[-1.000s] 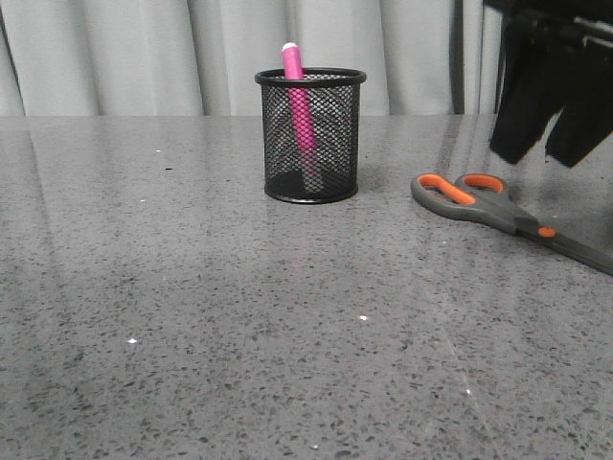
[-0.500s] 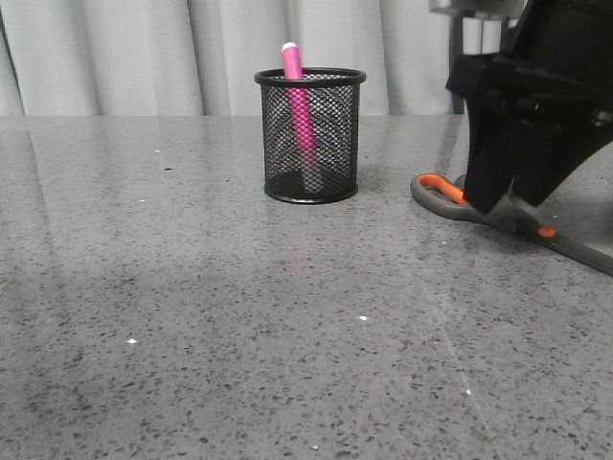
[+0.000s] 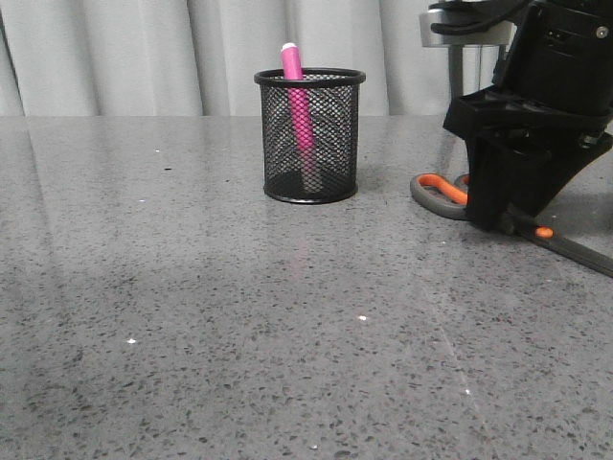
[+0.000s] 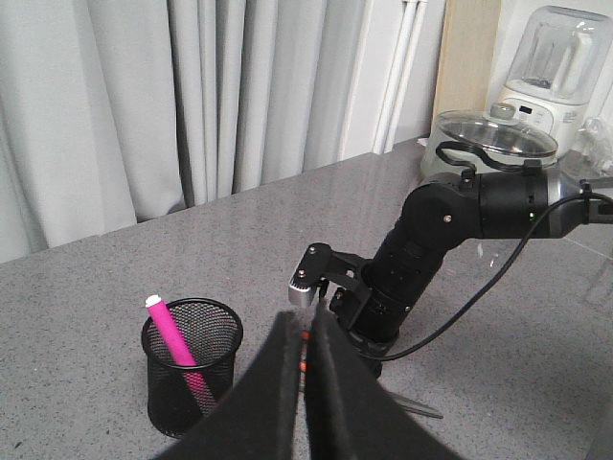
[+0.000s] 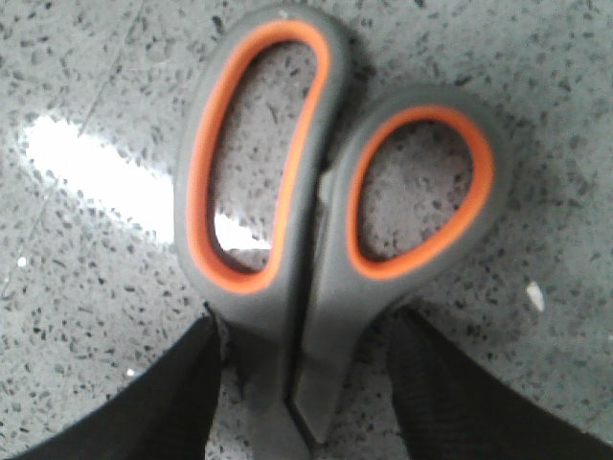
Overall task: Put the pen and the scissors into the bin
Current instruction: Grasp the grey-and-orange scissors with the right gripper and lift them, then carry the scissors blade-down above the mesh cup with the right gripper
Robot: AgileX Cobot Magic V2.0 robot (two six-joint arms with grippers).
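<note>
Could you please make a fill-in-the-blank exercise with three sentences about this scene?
1. The pink pen stands inside the black mesh ____.
2. The scissors lie flat on the ____, not yet lifted.
3. The right gripper has one finger on each side of the scissors, just below the ____ handle loops.

Missing words: bin; table; orange-lined
</note>
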